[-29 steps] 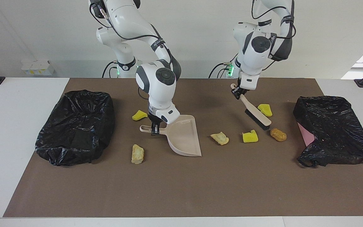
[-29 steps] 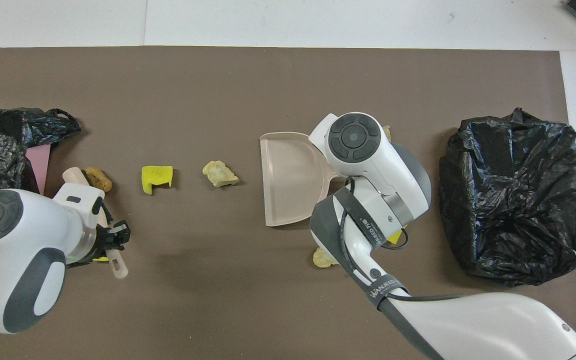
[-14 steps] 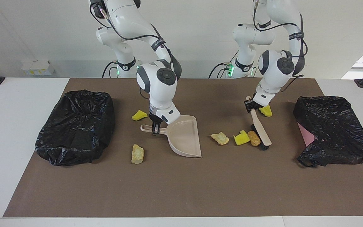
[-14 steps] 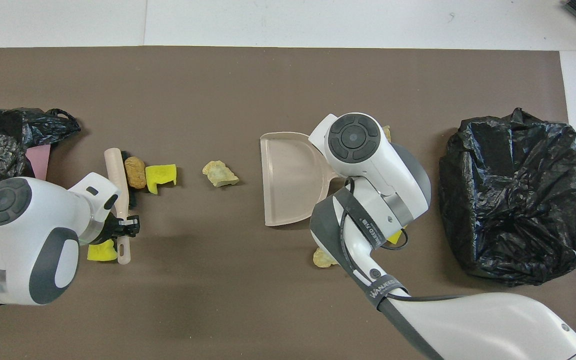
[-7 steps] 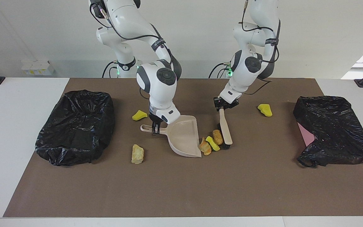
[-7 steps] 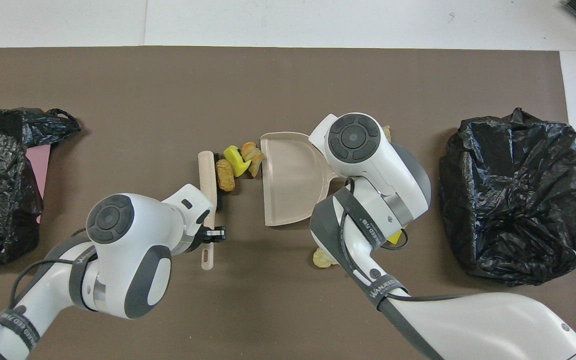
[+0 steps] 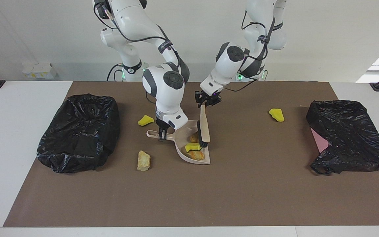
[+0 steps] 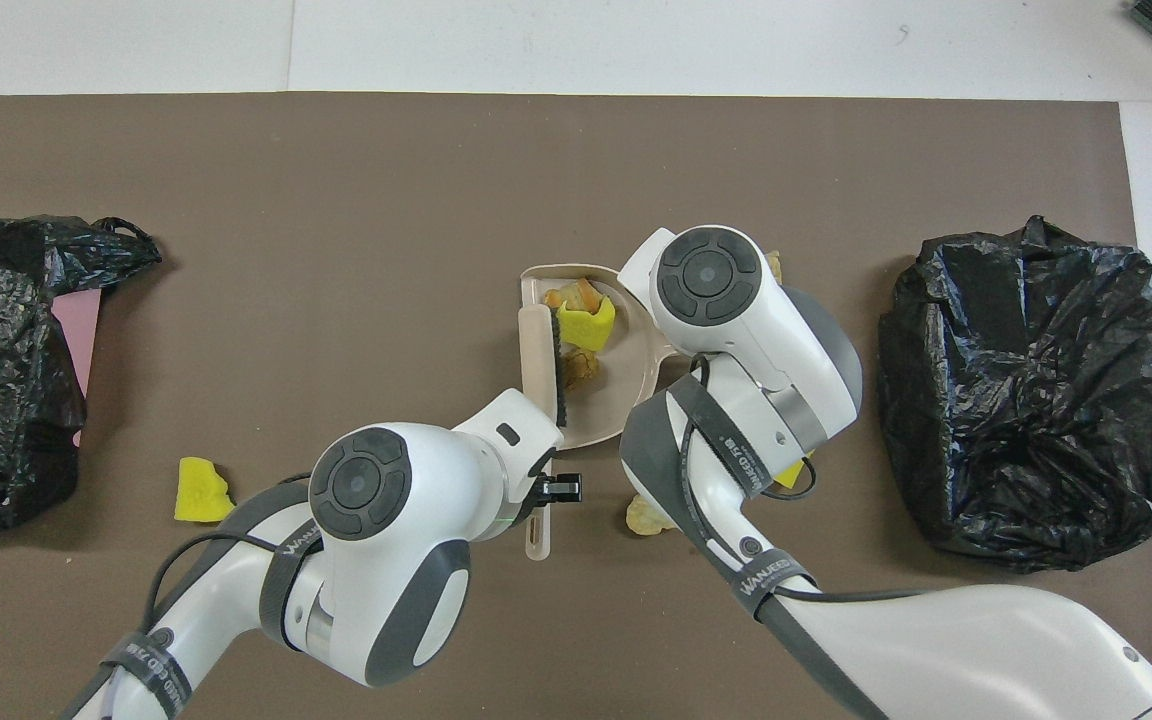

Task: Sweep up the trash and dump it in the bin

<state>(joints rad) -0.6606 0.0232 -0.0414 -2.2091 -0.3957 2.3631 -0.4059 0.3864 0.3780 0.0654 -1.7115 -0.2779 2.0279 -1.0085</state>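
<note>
Right gripper (image 7: 162,135) is clamped on the dustpan (image 7: 189,152) handle, which points toward the right arm's end of the table while the pan's open mouth faces the left arm's end. Left gripper (image 7: 206,99) grips the top of the brush (image 7: 204,126) handle; the brush's long axis runs away from the robots, bristles down at the pan's mouth. Three pieces of trash (image 7: 193,149) lie inside the pan, one yellow and two orange-brown. Outside it, a tan lump (image 7: 143,160) and a yellow chunk (image 7: 145,120) sit near the bin (image 7: 79,131) at the right arm's end; another yellow piece (image 7: 276,114) lies toward the second bin (image 7: 349,136).
</note>
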